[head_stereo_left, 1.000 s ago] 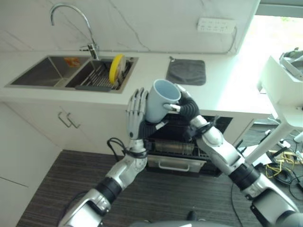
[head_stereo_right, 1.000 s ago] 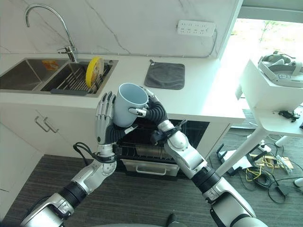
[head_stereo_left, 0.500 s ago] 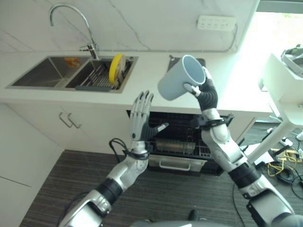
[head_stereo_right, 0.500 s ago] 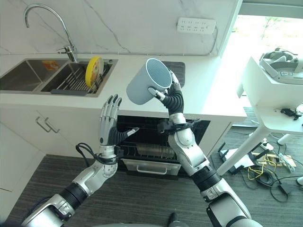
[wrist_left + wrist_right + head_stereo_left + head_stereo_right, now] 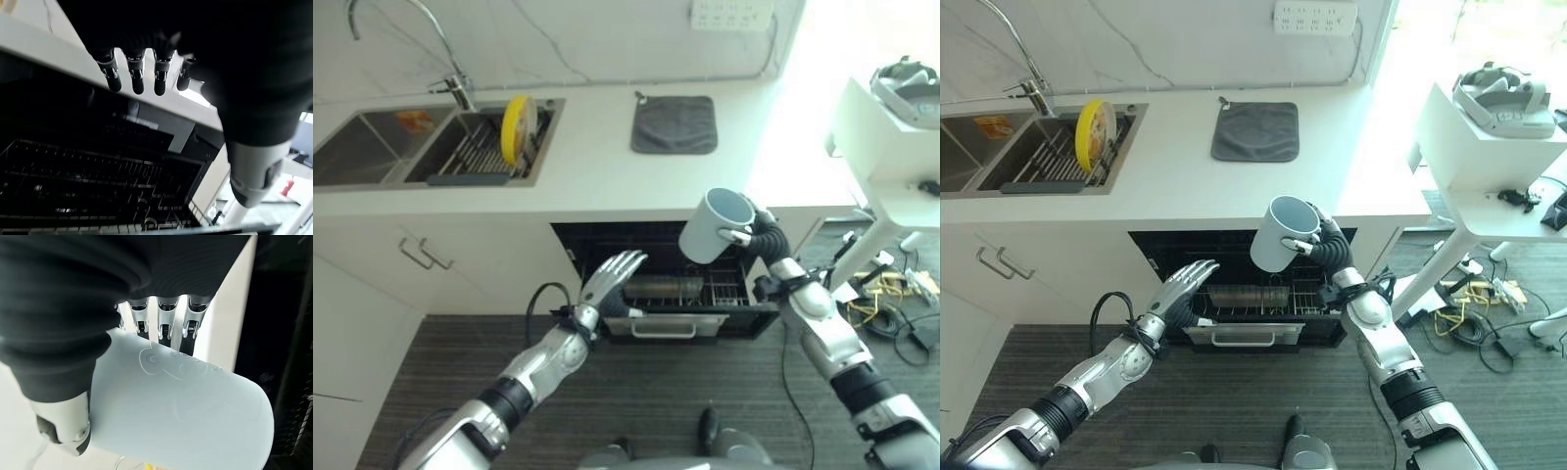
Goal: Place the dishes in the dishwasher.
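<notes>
Pale blue mug (image 5: 716, 226) tilted, above open dishwasher (image 5: 666, 289); yellow plate (image 5: 518, 117) upright.

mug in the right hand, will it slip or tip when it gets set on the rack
The pale blue mug looks smooth and glazed, so probably somewhat slippery; the right hand wraps its side. It appears rigid and likely breakable if dropped. Tall and cylindrical, it could tip or roll on the dishwasher rack's wires.
</notes>
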